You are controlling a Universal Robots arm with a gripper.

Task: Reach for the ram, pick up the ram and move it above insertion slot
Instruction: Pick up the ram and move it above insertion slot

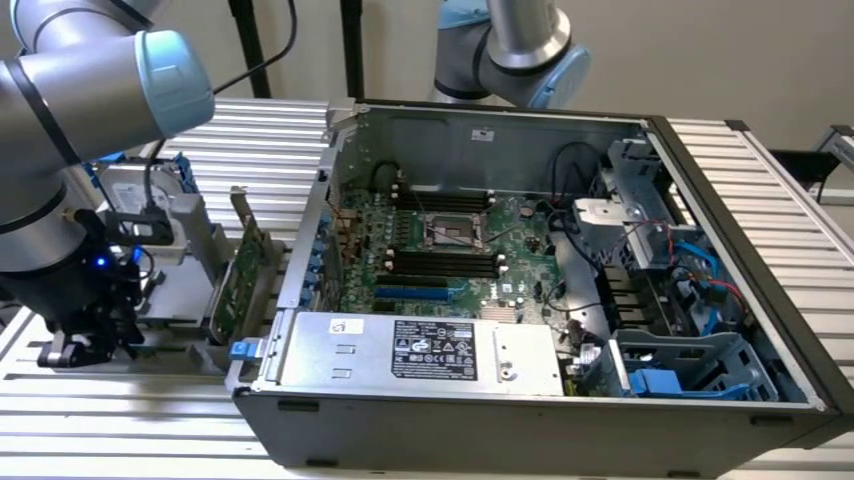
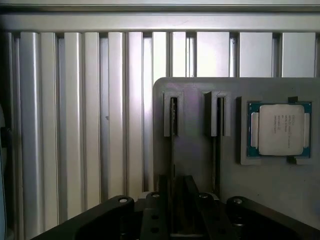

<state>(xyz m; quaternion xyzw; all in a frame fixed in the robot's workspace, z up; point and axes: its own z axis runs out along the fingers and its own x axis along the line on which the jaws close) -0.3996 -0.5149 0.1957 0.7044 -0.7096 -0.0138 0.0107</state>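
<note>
The ram [image 2: 173, 150] stands on edge in a grey holder block [image 2: 195, 150], showing in the wrist view as a thin dark line running along one of the block's two grooves. My gripper [image 2: 176, 200] straddles it, one finger [image 2: 162, 197] on each side with a narrow gap still left, so it is open and holds nothing. In the exterior view the gripper [image 1: 83, 348] hangs low at the left, outside the computer case. The black insertion slot [image 1: 441, 262] lies among parallel ones on the motherboard, far to the right of the gripper.
A processor chip [image 2: 280, 129] sits in a pocket of the holder block. A taller green expansion card [image 1: 247, 270] stands between my arm and the case wall [image 1: 320, 200]. A blue slot [image 1: 414, 293], a power supply [image 1: 427, 350] and a second arm [image 1: 521, 50] are nearby.
</note>
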